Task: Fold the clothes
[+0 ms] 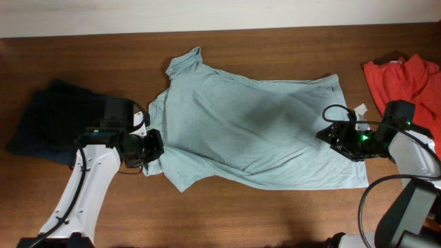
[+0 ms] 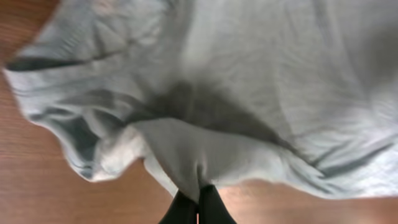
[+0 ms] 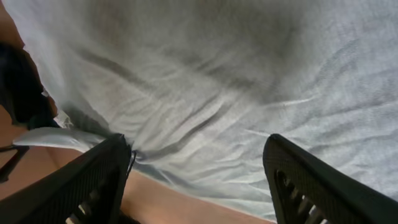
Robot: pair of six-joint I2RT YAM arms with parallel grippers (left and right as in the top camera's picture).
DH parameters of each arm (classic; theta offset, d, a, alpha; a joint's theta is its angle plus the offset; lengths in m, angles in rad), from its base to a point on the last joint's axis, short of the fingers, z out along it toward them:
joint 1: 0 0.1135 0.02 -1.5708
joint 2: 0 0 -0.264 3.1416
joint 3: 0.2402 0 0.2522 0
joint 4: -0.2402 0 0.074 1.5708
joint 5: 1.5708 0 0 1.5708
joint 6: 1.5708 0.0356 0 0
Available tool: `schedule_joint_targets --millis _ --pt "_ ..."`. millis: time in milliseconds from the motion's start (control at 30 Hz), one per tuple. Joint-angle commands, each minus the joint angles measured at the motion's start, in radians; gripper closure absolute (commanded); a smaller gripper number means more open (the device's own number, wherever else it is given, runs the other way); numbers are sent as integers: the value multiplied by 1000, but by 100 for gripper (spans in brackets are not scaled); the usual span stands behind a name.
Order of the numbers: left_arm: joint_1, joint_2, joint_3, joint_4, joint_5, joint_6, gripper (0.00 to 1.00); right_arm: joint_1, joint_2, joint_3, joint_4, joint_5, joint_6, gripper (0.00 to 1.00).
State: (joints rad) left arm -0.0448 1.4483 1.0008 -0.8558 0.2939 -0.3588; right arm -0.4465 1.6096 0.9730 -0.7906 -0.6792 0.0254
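Left fingers [image 2: 185, 213] are pressed together on a pinch of the pale blue-green garment [image 1: 255, 131] at its sleeve-side edge. Right fingers [image 3: 93, 183] stand wide apart over the opposite hem, gripping nothing. The garment lies spread nearly flat across the middle of the brown wood-grain desk [image 1: 275, 220], collar end toward the left, and no fold is made yet, so the task looks barely started with every fold left to do. The cloth is thin, soft and finely wrinkled, shaped like a short-sleeved collared shirt, and tents up limply at the pinch.
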Motion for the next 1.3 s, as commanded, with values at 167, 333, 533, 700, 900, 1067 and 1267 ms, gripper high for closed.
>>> schedule_joint_targets --millis 167,333,533,700,900,1067,1267 --pt "-2 70 4 -11 -52 21 79 -5 1 14 -5 -17 -11 30" --pt "-37 70 4 -128 9 136 76 -5 1 14 -15 -17 -11 30" --pt "-195 72 -11 -173 -98 256 66 -5 1 14 -16 -17 -11 30" --pt "-332 80 -69 -116 -241 253 60 -5 1 14 -16 -17 -11 30" --pt "-365 103 -115 -57 -402 197 37 -5 1 14 -16 -17 -11 30" --pt "-365 145 -136 3 -356 262 33 -5 1 14 -17 -17 -11 29" --pt "-386 209 -136 3 -325 286 35 -6 1 14 -15 -16 -11 30"
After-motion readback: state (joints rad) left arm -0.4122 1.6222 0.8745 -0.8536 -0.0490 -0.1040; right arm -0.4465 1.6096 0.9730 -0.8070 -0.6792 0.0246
